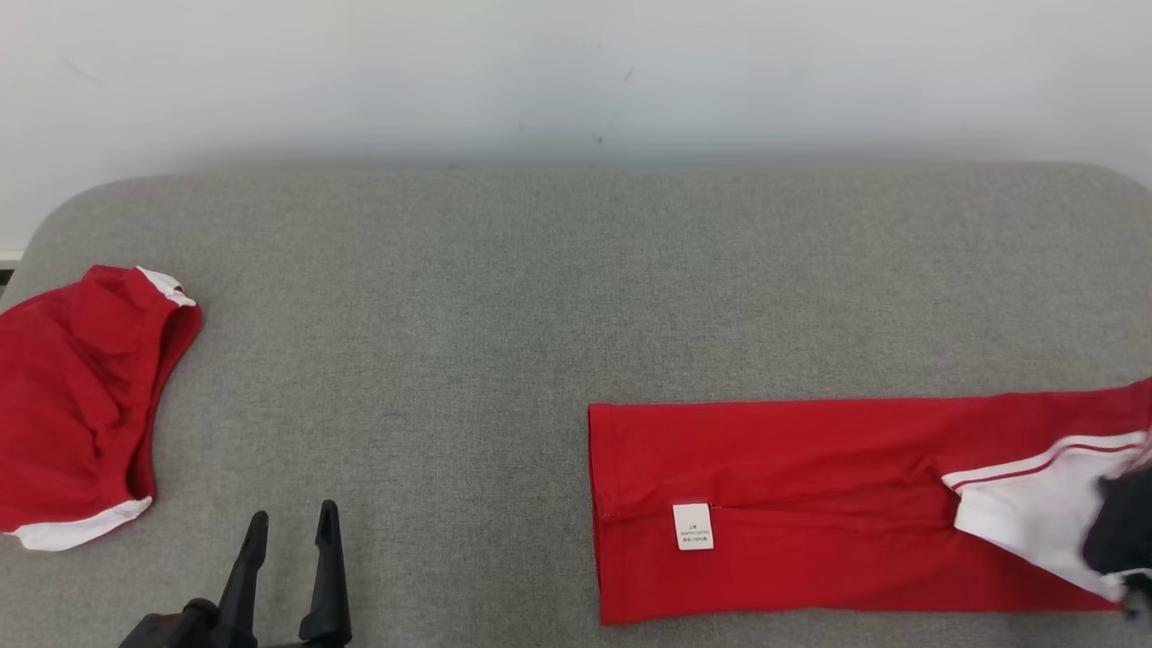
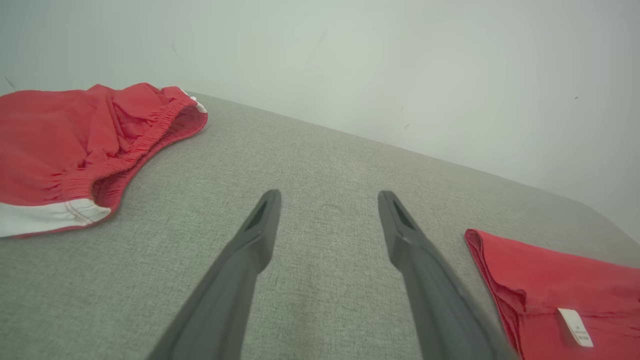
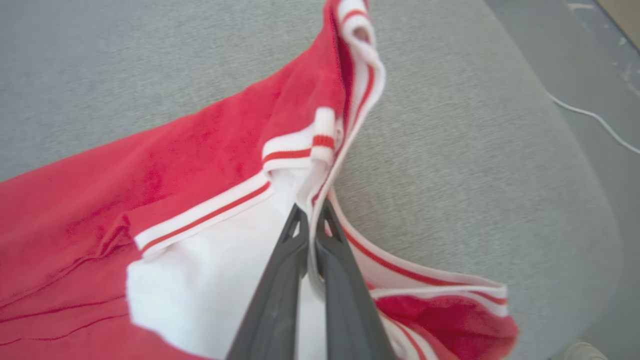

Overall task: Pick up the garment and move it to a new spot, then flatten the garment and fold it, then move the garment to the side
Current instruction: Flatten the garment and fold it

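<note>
- Grip first: my right claw (image 3: 311,215) is pinched shut on the white ribbed trim (image 3: 350,150), red-striped, at the collar end of the red knit garment (image 1: 774,504). Just a thin edge of cloth sits between the fingers.
- Garment position: it lies as a long folded strip on the right half of the grey fabric-covered counter (image 1: 450,315). Its small white care label (image 1: 693,526) faces up near the left end, and the collar end runs off the right edge of the head view.
- Meanwhile my left claw (image 1: 294,513) hangs wide open and empty over bare counter, well apart from the strip.
- I judge the step in hand to be a fold made from the collar end.
- To do it well, I'd lift low and slowly so the thin trim doesn't slip out, then carry it straight along the strip toward the label end, edges matched.
- I'd also steer clear of the red elastic-waisted shorts (image 1: 72,405) at the far left.
</note>
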Controlling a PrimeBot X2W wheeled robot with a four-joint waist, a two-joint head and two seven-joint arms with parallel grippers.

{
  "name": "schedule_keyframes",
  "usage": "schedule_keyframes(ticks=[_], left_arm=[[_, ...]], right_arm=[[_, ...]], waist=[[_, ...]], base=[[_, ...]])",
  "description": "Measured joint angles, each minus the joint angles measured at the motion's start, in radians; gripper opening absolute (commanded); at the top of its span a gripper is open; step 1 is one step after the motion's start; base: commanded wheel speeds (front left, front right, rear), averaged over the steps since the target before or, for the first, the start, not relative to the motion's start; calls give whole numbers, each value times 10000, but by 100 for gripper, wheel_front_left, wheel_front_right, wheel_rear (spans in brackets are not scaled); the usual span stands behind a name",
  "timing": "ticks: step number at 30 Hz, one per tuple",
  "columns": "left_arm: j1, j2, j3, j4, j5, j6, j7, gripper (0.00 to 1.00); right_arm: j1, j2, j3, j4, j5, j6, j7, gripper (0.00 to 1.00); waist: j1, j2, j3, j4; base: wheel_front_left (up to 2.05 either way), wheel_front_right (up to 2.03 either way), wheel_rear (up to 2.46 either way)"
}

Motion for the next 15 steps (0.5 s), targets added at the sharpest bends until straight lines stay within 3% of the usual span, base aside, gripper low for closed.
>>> schedule_keyframes(ticks=[4,15], left_arm=[[166,4,-88,52,-84,40,0,100],[348,0,-107,58,-79,-10,0,100]], right_arm=[[345,844,865,-702,1195,0,518,0],[854,1459,4159,-2213,2583,-2,1197,0]], waist=[[0,0,-206,-34],[-1,0,-731,20]], base=[[0,0,0],[0,0,0]])
